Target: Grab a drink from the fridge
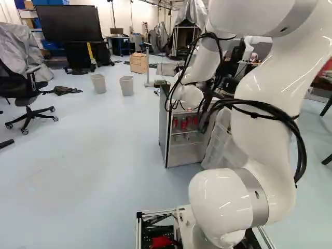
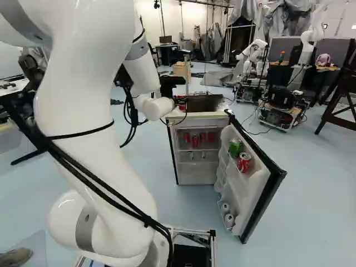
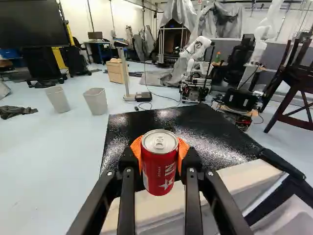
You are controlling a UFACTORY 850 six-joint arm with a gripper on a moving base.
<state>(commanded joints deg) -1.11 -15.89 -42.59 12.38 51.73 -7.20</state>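
Red can (image 3: 159,166) clamped upright between the orange pads (image 3: 137,149) of my gripper (image 2: 181,100); it's by the front edge of the fridge's black top (image 3: 176,129), can't tell if above it or touching; fridge (image 2: 196,177) stands open, door (image 2: 258,186) swung out on the right side, so that flank is obstructed; green can (image 2: 235,147) and second red can (image 2: 243,162) side by side on a door shelf; more red cans (image 2: 194,141) on an inner shelf; two bins (image 3: 96,102) and wooden box (image 3: 116,71) on the floor beyond; another robot (image 3: 196,49) further back.
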